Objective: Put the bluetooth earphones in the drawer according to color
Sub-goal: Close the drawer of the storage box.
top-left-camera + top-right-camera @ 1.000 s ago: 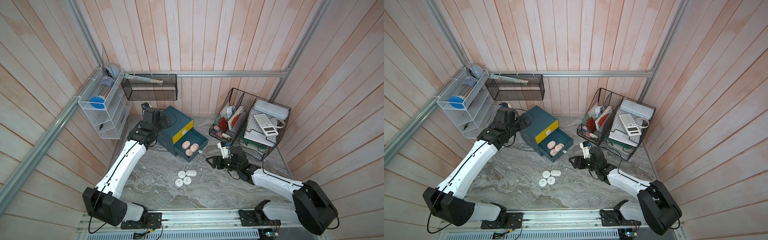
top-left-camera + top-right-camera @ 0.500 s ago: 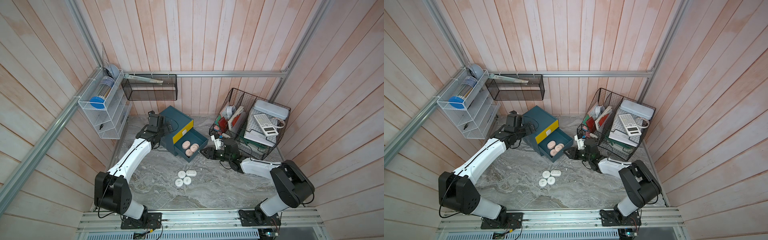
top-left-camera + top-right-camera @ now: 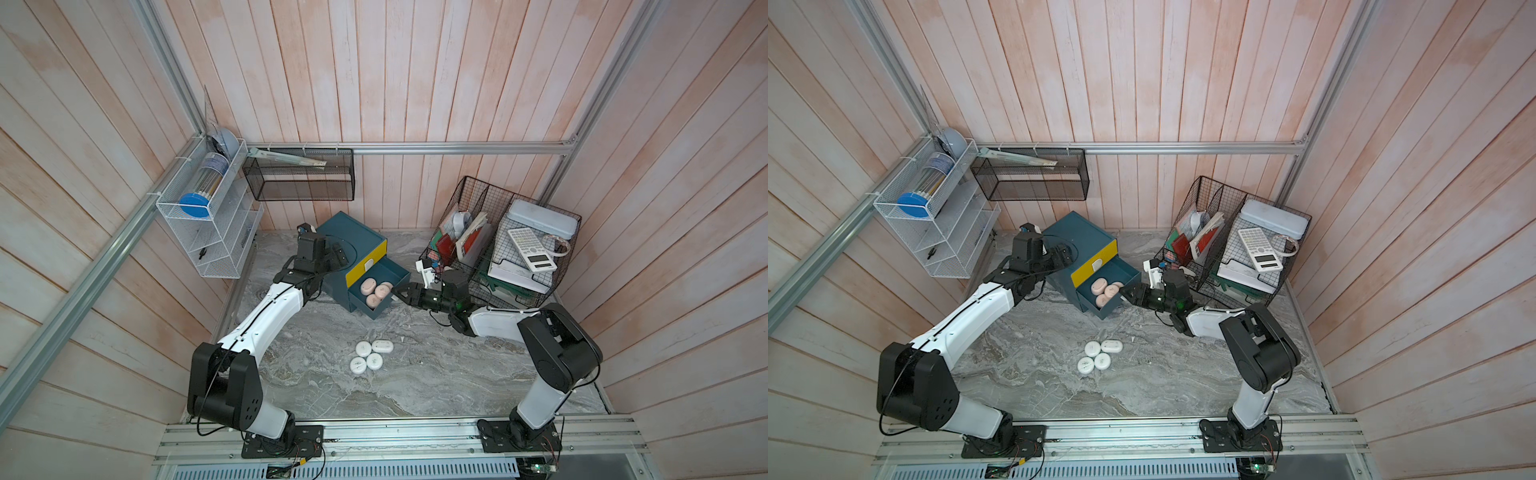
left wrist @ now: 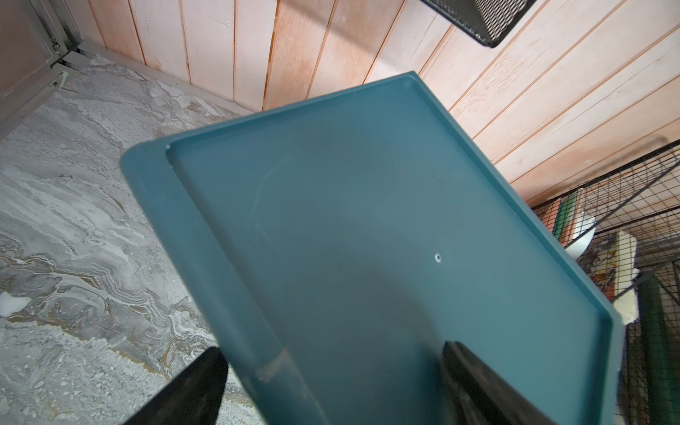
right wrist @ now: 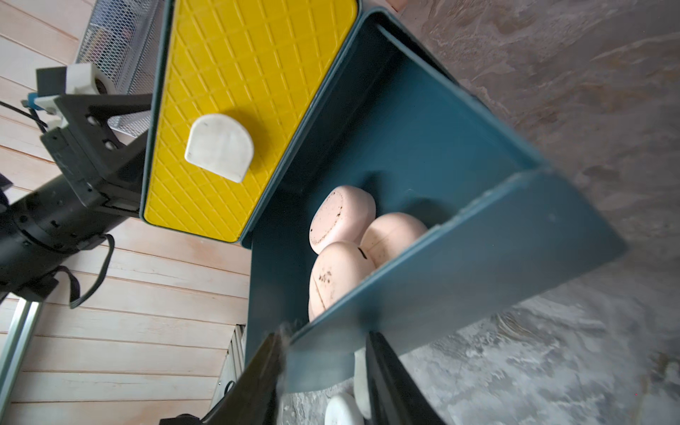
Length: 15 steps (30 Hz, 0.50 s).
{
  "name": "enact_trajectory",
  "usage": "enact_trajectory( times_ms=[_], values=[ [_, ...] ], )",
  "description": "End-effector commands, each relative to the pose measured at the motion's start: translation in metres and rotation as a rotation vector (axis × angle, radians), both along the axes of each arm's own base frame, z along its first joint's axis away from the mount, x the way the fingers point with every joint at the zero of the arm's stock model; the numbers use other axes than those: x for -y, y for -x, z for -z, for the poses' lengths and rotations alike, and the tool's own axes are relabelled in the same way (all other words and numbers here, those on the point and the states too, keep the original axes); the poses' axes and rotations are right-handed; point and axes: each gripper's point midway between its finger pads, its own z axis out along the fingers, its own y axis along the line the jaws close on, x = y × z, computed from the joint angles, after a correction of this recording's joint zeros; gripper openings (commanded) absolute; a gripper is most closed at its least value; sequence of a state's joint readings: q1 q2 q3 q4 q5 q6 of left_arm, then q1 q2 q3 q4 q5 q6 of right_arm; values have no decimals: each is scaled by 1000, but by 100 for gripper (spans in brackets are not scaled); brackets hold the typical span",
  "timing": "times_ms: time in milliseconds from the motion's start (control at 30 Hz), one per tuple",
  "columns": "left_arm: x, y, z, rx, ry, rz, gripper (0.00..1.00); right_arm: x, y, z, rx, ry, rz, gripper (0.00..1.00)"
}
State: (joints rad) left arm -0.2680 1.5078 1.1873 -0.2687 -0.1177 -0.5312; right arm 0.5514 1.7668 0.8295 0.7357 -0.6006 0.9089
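The pink earphone cases (image 3: 376, 291) lie bunched in the open bottom drawer (image 3: 362, 306). It juts from the teal cabinet (image 3: 353, 235) toward the lower right in both top views. You can count three for certain, and a fourth seems to peek out beside the front panel (image 5: 460, 265).

Your right hand (image 3: 397, 291) sits right at that panel, on the line the drawer slides along. A push from there would run up and left, into the cabinet, and this is by far the nearer arm for it.

The right wrist view shows what the top views cannot. The fingers (image 5: 382, 368) stand one on each side of the panel's edge, narrowed but with a gap. You cannot tell whether they are pinching it. The yellow front (image 5: 239, 110) above is closed.

Your left hand (image 4: 333, 349) hangs over the cabinet's back corner. Its fingers are spread wide, one over the top and one past the side, gripping nothing. It is probably there to steady the cabinet.

Four white cases (image 3: 371, 357) sit clustered on the surface (image 3: 436, 382), lower centre, well apart from both hands. No black cases show.
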Motion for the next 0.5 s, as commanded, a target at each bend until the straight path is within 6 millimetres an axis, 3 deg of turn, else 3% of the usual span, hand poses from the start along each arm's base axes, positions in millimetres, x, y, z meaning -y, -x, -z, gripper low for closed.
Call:
enact_trajectory(
  times_ms=[0,267,467],
  values=[
    [0,24,59,-191,-48,40,95,-11,-11,-26,55,-103,-20,38],
    [8,24,58,-179,-31,72,94,-33,-37,-38,34,-217,-47,34],
    [10,29,55,-135,2,78,94,-25,-29,-45,53,-193,-35,34]
  ],
)
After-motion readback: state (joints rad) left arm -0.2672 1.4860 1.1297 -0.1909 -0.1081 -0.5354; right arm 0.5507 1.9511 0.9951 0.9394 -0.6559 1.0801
